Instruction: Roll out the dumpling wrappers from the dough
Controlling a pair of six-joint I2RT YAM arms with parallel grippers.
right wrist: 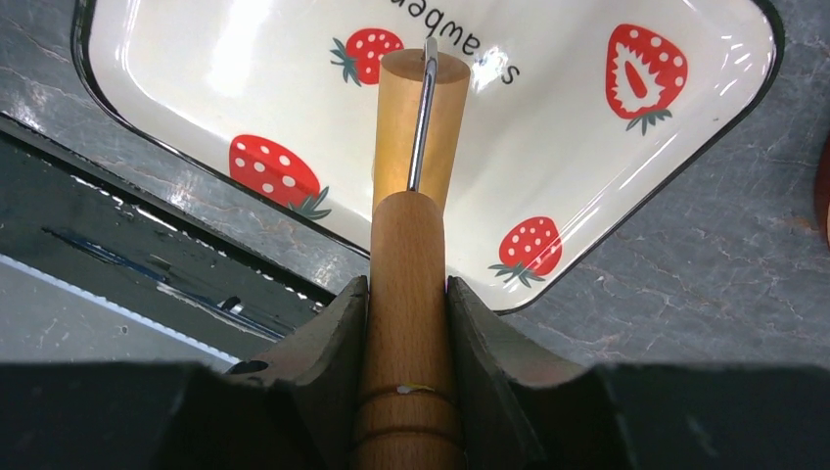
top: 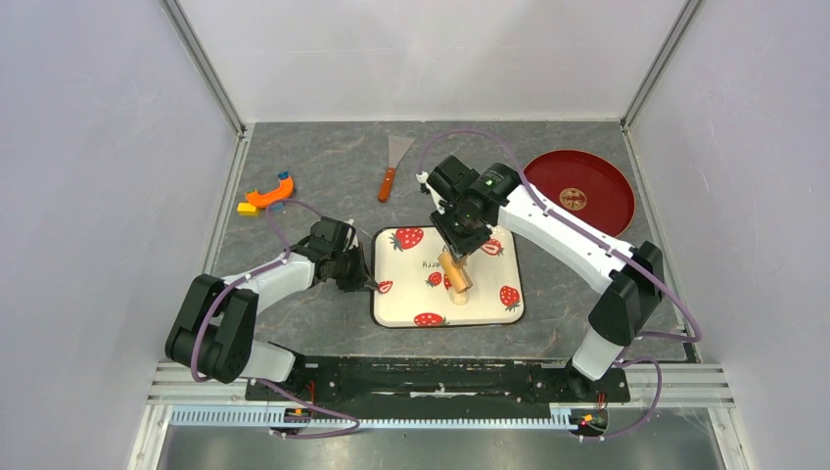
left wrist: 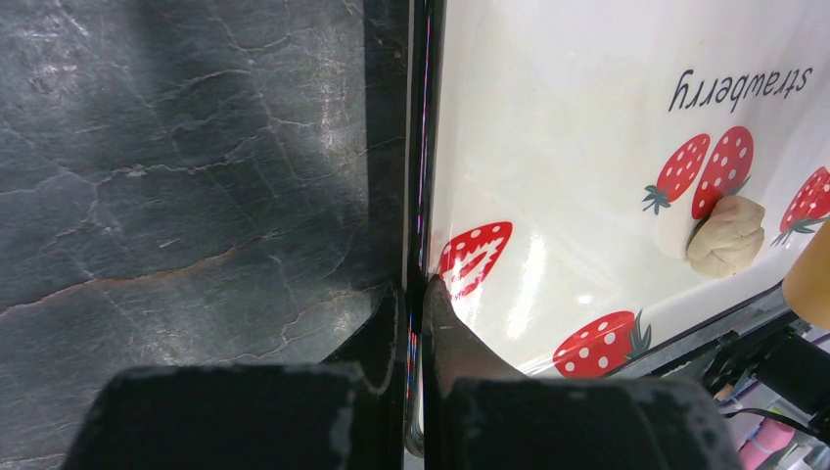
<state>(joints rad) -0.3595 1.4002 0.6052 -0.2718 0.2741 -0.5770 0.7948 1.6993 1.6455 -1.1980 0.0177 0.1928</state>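
Note:
The strawberry-print tray (top: 489,296) lies mid-table. My left gripper (top: 373,284) is shut on the tray's left rim; in the left wrist view its tips (left wrist: 419,291) pinch the black rim, with the tray (left wrist: 568,127) to the right. The dough (left wrist: 726,235), a small pale lump, lies in the tray by a printed strawberry. My right gripper (top: 458,247) is shut on the wooden roller (top: 455,274) and holds it slanted over the tray. In the right wrist view the gripper (right wrist: 408,286) clamps the roller's handle, and the roller cylinder (right wrist: 419,113) hides the dough. No flattened wrapper shows.
A red round plate (top: 577,191) lies at the back right. A scraper with a wooden handle (top: 393,168) lies behind the tray. An orange curved piece (top: 270,195) and a yellow block are at the back left. A black rail (top: 431,377) runs along the near edge.

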